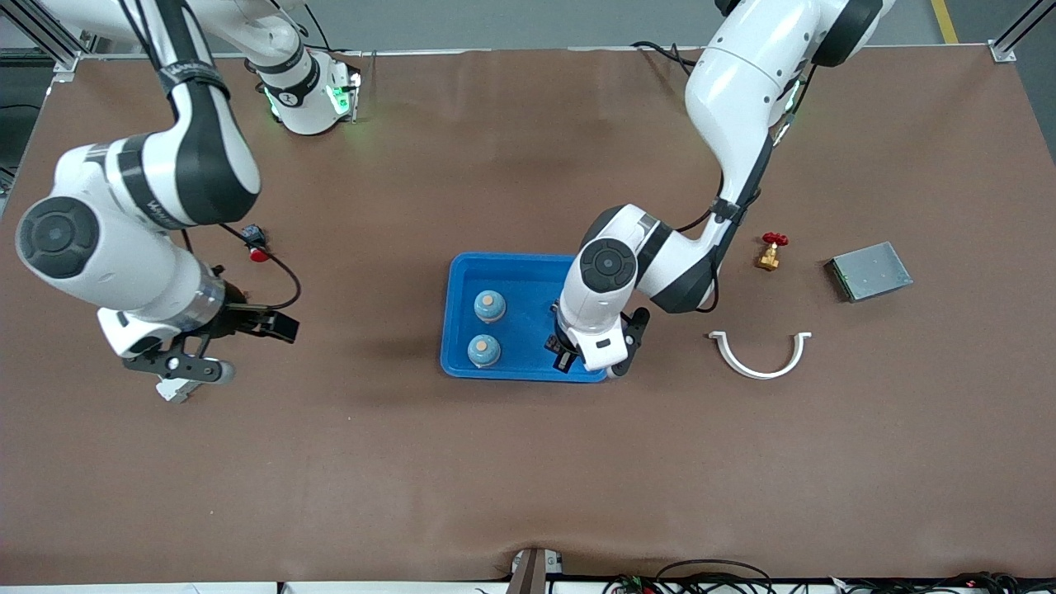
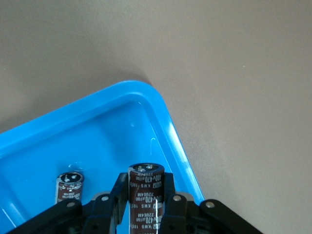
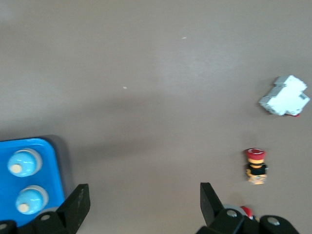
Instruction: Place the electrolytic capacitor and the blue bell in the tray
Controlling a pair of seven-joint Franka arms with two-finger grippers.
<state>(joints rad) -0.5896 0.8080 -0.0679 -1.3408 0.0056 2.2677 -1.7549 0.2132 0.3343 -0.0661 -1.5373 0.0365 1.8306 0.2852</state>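
Observation:
The blue tray (image 1: 528, 289) lies mid-table. Two blue bells (image 1: 489, 305) (image 1: 483, 350) stand in its half toward the right arm's end. My left gripper (image 1: 566, 353) hangs over the tray's corner nearest the front camera, toward the left arm's end. In the left wrist view this gripper (image 2: 145, 183) is shut on a dark brown electrolytic capacitor (image 2: 145, 209), held upright well above the tray floor (image 2: 112, 141). A second capacitor (image 2: 69, 186) stands in the tray beside it. My right gripper (image 1: 186, 375) (image 3: 144, 195) moves open and empty over bare table, well off the tray.
A red push button (image 1: 257, 247) (image 3: 256, 165) and a white block (image 3: 285, 95) lie near the right gripper. Toward the left arm's end are a brass valve with a red handle (image 1: 771, 250), a grey metal box (image 1: 869, 271) and a white curved clamp (image 1: 759, 355).

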